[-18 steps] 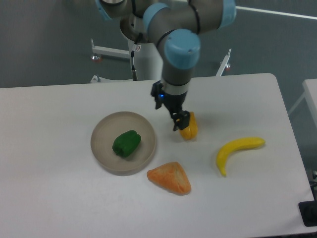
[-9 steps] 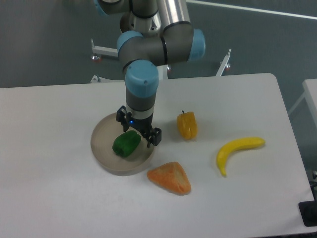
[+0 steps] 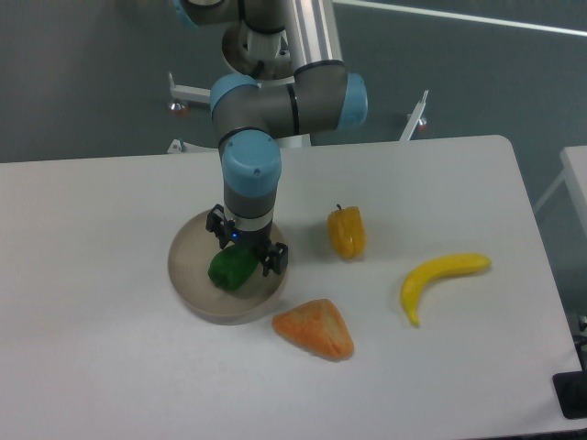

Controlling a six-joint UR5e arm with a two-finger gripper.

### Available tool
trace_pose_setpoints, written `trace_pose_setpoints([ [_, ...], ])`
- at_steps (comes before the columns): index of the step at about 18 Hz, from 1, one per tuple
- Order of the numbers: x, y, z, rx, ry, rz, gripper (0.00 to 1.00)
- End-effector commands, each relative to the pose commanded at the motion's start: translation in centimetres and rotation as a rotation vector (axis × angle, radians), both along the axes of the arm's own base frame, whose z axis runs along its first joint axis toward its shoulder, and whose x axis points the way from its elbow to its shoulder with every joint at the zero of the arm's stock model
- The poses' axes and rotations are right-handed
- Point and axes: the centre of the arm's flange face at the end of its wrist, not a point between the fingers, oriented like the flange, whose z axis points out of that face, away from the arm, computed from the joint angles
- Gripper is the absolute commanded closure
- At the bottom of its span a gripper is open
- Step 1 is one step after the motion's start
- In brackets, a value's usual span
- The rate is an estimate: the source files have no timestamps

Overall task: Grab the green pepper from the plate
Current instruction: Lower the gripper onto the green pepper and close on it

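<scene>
The approach is not finished, and the grasp and the lift are not yet done.

The small glossy dark-green pepper (image 3: 231, 269) lies inside the round shallow beige-grey plate (image 3: 188, 275), on the white table (image 3: 110, 367). The black two-finger gripper (image 3: 246, 246) hangs directly over it with fingers spread, holding nothing; I cannot tell if the fingers touch it. I judge that lowering, closing and raising remain.

The green pepper (image 3: 229, 269) is dark green, on a beige-grey plate (image 3: 188, 275). The yellow-orange pepper (image 3: 348, 232), yellow banana (image 3: 440, 276) and orange wedge (image 3: 315, 327) lie on the white table (image 3: 101, 367).
</scene>
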Motion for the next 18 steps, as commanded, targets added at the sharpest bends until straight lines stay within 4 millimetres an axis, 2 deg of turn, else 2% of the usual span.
trace_pose_setpoints([
  [5, 0.5, 0.2, -0.3, -0.003, -0.002, -0.024, 0.0],
  [6, 0.4, 0.2, -0.6, -0.005, -0.003, -0.028, 0.05],
  [7, 0.4, 0.2, -0.9, -0.012, -0.002, -0.016, 0.32],
  [8, 0.3, 0.4, -1.0, -0.014, -0.003, -0.009, 0.47],
  [9, 0.3, 0.4, -0.8, -0.011, -0.003, -0.006, 0.76],
  [10, 0.3, 0.4, -0.3, -0.003, -0.001, -0.006, 0.92],
  [11, 0.2, 0.5, 0.8, 0.017, 0.005, -0.009, 1.0],
  [14, 0.0, 0.3, 4.6, 0.086, -0.004, 0.002, 1.0],
  [16, -0.9, -0.5, 7.2, 0.118, 0.004, 0.018, 1.0],
  [17, -1.7, -0.7, 8.0, 0.113, 0.005, 0.017, 1.0],
  [18, -3.9, -1.3, 8.9, 0.108, 0.004, 0.052, 1.0],
])
